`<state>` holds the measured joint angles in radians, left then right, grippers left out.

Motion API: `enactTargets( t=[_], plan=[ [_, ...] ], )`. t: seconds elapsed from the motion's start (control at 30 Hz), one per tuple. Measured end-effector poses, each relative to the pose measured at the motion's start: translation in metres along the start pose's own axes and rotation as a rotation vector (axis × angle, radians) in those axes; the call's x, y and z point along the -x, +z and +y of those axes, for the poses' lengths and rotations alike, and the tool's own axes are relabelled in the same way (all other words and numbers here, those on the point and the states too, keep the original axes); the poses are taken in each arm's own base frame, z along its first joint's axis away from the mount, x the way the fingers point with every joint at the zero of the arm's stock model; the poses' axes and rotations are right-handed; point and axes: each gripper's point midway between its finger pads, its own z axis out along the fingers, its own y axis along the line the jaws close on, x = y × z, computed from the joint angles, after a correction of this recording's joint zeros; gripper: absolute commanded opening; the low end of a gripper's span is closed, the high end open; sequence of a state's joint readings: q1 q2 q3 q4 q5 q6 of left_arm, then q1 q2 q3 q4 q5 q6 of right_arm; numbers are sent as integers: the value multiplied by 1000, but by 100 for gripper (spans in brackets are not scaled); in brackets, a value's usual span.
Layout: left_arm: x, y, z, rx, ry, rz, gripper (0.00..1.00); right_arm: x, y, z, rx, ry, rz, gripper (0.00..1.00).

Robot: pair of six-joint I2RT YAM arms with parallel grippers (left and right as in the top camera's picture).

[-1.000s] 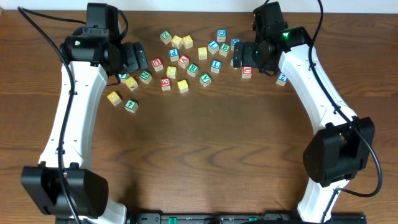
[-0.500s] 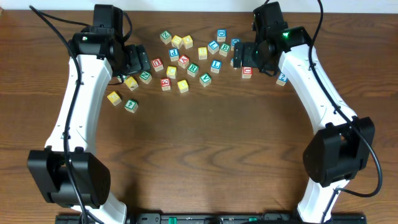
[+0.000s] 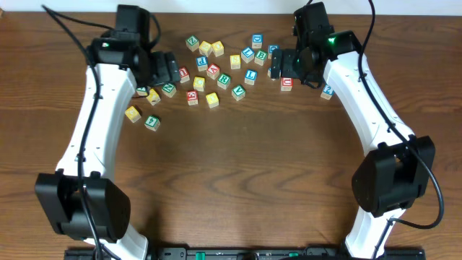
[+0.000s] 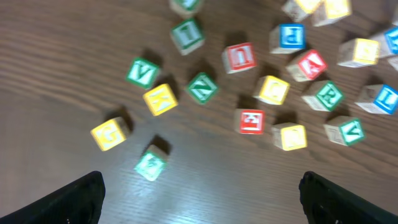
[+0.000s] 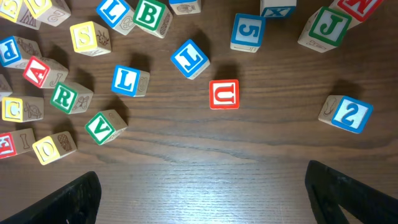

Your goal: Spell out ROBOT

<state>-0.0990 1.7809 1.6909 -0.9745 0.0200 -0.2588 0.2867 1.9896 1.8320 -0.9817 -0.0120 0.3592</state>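
Observation:
The letter cubes lie scattered along the far side of the table. The green-framed R point(image 3: 224, 79) sits mid-cluster, also seen as the R point(image 4: 328, 94) and the R point(image 5: 63, 98). The green-framed B point(image 5: 148, 14) lies further right. A blue-framed cube point(image 5: 189, 58) reads like a T or an I. Yellow-faced cubes point(image 4: 273, 90) point(image 4: 290, 137) lie near the R. My left gripper point(image 3: 175, 70) hangs open over the cluster's left end, the gripper point(image 4: 208, 208) holding nothing. My right gripper point(image 3: 274, 65) is open at the right end, and the gripper point(image 5: 208, 199) holds nothing.
Other cubes surround them: red A point(image 5: 36, 71), red U point(image 5: 224, 94), blue 2 point(image 5: 346, 114), green V point(image 4: 142, 74), and a green N point(image 4: 202, 88). A yellow cube point(image 3: 133, 113) and a green cube point(image 3: 151, 122) lie apart at the left. Bare wood fills the near half.
My left arm has shifted slightly right, keeping its gripper over the left end of the cluster. The right arm has not moved. No cube has moved.

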Motion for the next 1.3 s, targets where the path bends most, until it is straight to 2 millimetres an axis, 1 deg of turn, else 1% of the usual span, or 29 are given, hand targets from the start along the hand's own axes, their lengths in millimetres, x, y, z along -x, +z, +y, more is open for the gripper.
enactTargets(
  t=[0.1,0.2,0.5,0.83,1.3],
  plan=[
    [-1,-1,-14,-18,27,-11,98,0,0,0,0,0,0,99],
    [-1,-1,-21,-27,35,-16,98,0,0,0,0,0,0,99],
    [-2,-1,-23,-29,11,-17,98,0,0,0,0,0,0,99],
    [-5,-2,-34,-42,20,-18,98,0,0,0,0,0,0,99],
    [-5,-2,-34,-42,2,-18,98,0,0,0,0,0,0,99]
  ],
)
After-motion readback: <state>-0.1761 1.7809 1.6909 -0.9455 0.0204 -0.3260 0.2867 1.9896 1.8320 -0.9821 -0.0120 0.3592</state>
